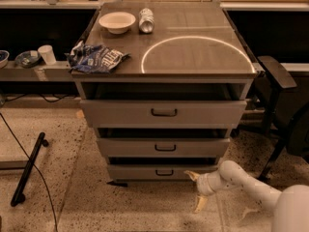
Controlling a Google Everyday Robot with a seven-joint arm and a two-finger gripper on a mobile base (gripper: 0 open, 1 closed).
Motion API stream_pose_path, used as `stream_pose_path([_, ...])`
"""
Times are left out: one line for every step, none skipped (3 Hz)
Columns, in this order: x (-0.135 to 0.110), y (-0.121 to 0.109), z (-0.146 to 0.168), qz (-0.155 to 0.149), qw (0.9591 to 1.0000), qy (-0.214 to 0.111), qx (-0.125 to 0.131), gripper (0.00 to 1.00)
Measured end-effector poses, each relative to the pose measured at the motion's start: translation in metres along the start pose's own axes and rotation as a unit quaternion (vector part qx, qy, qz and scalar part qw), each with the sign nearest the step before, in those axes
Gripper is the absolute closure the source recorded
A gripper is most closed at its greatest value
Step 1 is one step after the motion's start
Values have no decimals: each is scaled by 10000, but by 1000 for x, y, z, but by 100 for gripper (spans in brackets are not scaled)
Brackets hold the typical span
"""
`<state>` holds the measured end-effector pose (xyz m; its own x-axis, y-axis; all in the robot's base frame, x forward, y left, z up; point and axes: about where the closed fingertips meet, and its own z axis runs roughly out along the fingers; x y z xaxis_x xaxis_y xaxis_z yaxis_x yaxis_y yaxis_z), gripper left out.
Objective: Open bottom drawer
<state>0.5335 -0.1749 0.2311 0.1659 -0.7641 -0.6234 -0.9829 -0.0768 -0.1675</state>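
The bottom drawer [145, 172] is the narrowest grey front, lowest in the cabinet, with a small dark loop handle [164, 172] at its centre. It sits set back under the mid-sized drawer [125, 148] and the widest top drawer [120, 113]. My gripper [196, 190] is at the end of a white arm coming in from the lower right. It hovers low over the floor, in front of the bottom drawer's right end and to the right of the handle. Its two pale fingers are spread apart, one up by the drawer front and one pointing down, and hold nothing.
On the cabinet top [203, 37] are a white bowl [117, 21], a can [146, 19] and a blue snack bag [96, 58]. A dark chair [280, 95] stands at the right. A black pole [29, 168] and a cable lie on the floor at the left.
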Motion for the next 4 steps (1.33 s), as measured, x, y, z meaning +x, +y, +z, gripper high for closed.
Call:
stream_pose_path([26, -3, 18, 466, 9982, -298, -230, 0])
stream_pose_path([43, -30, 2, 514, 9985, -201, 65, 0])
stream_pose_path([39, -26, 6, 508, 9985, -196, 57, 0])
stream_pose_path([42, -24, 3, 510, 9981, -4, 339, 0])
